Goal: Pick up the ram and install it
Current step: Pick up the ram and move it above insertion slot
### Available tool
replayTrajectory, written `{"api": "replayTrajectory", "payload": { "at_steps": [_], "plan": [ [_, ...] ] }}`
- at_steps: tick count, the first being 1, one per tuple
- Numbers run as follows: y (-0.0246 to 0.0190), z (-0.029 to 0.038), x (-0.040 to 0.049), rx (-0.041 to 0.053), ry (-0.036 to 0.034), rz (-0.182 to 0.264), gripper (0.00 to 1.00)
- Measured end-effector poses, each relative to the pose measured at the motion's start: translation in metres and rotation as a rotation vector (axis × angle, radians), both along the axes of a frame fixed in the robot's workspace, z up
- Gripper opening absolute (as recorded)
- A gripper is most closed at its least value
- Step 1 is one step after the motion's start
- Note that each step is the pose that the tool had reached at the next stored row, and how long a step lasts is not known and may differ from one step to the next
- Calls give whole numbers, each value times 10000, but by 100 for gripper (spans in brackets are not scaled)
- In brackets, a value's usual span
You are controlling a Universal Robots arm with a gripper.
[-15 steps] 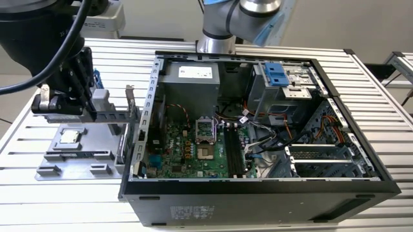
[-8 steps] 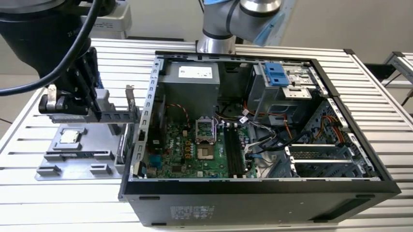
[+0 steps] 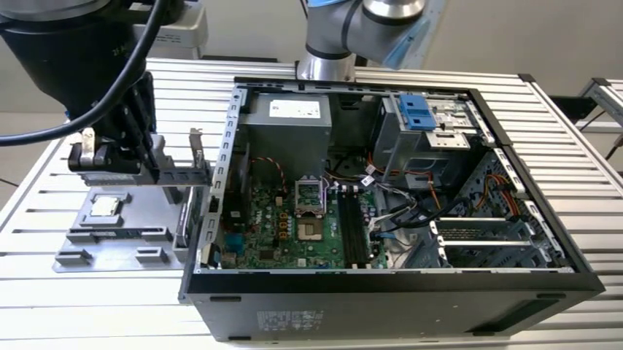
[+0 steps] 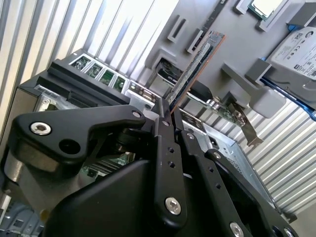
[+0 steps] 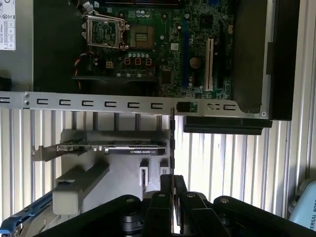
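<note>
Beneath the gripper lies the slatted metal table, which carries everything else. Off to one side of the tool, well apart from its fingers, sits the open computer case. It lies on its side, probably so that the motherboard faces up and can be reached from above. The black memory slots on that board look empty.

Directly below the tool is the grey parts tray, just beside the case wall. Its moulded holders seem meant to keep each part in a fixed pose for picking. The hard drive rests in the tray on the far side of the gripper from the case. The expansion card stands on edge in its holder near the fingers but not touching them.

The ram is in the gripper. In the exterior view the two fingers are pressed together near the middle of the stick, flat against its faces, and it runs out to both sides of the fingers. Holding it near its middle would leave the long contact edge free, which suits seating it in a slot. It appears lifted off the tray, though I cannot tell whether both ends are clear of it.

The small processor chip lies flat in its pocket below the tool, untouched.
</note>
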State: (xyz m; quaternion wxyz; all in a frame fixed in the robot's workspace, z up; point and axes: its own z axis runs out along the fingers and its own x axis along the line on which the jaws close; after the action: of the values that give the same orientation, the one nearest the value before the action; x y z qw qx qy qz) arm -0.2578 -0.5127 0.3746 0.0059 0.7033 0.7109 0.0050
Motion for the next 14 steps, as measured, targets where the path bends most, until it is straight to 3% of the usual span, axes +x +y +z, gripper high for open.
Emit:
{"api": "replayTrajectory", "payload": {
  "at_steps": [14],
  "plan": [
    [0,-1,187,1,-1,-21,0]
  ]
}}
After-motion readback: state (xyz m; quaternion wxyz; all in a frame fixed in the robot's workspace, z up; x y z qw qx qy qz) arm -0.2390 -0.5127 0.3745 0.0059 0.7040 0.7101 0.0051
